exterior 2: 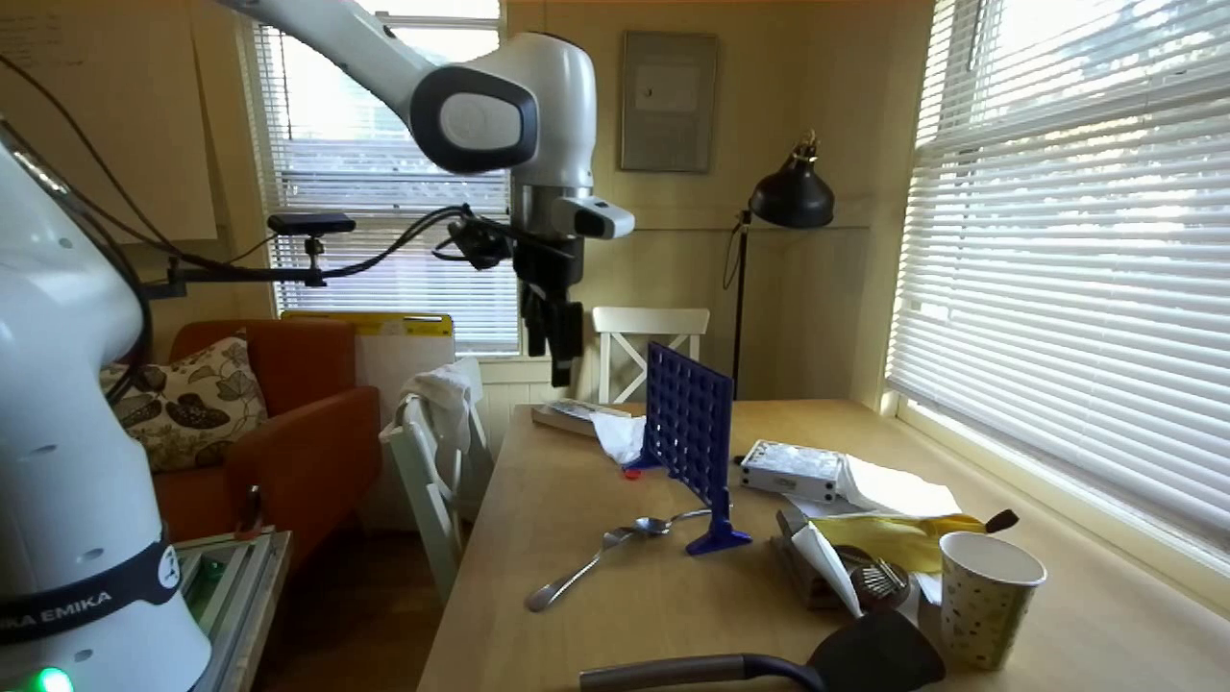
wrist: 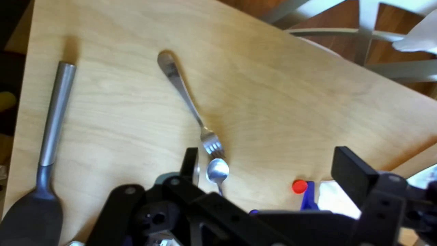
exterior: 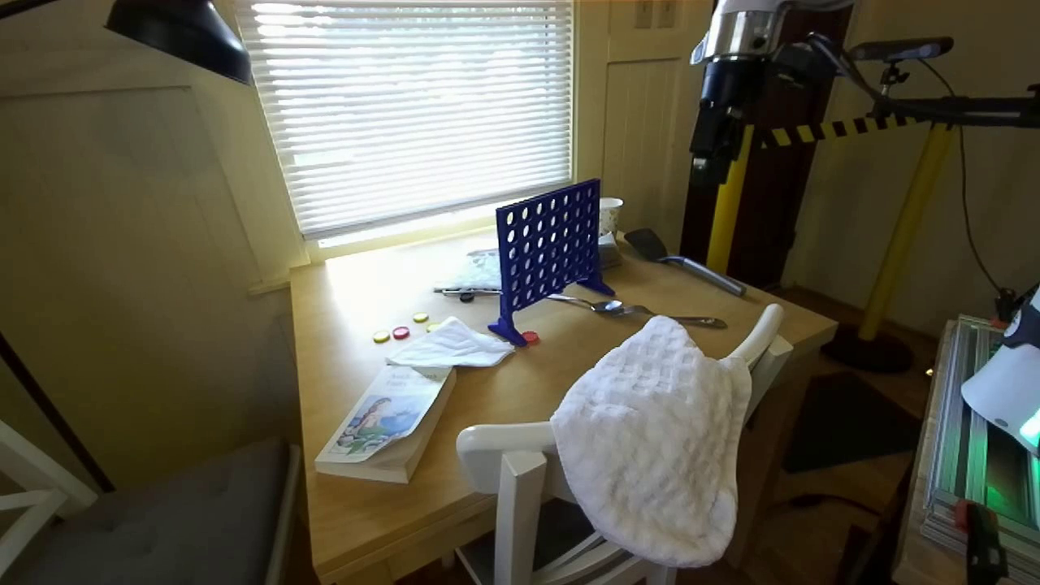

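A: What does your gripper (wrist: 268,164) enclose?

B: Nothing; its two fingers stand wide apart, and you hold it well above the table (wrist: 273,102), touching none of the things on it

A: Which things lie nearest below?

B: A fork (wrist: 185,95) and a spoon (wrist: 217,170), flat on the table, tines meeting bowl; whether one overlaps the other you cannot tell. In the wrist view both lie by the fingertip at the view's left, off the centre of your gap. The spoon's handle runs toward the rack (exterior 2: 687,423), upright in both exterior views, with a red disc (wrist: 299,186) just beside its foot. A spatula (wrist: 49,147) lies well apart from the fork

A: And the step in hand, as judged from this pose?

B: Positioning above the fork and spoon, it seems. You do it best by centring the gap before lowering, setting the fingers across a handle rather than along it, descending slowly since thin handles leave little to pinch above the table, and keeping the opposite finger clear of the rack, which could tip if nudged
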You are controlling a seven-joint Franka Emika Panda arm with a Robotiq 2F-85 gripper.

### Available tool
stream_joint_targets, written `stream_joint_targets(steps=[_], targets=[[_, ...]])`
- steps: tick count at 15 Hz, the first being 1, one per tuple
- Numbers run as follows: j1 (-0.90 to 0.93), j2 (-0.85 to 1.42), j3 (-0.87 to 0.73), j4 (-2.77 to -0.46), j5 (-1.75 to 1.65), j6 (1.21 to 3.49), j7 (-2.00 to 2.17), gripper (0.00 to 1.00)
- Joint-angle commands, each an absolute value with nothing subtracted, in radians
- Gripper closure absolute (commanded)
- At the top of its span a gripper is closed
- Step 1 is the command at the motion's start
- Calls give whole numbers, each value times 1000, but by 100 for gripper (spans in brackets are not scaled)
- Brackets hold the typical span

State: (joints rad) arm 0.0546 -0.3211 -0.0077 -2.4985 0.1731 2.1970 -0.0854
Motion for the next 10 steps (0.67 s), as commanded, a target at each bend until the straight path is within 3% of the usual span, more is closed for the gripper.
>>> stream_joint_targets(steps=[1, 3, 4, 10], targets=[[3, -67, 27, -2347, -2, 2301, 21, 0], [-14, 56, 28, -2269, -139, 2343, 136, 0], [8, -79, 11, -2375, -46, 2330, 48, 0], [5, 62, 9, -2273, -106, 2348, 108, 0]])
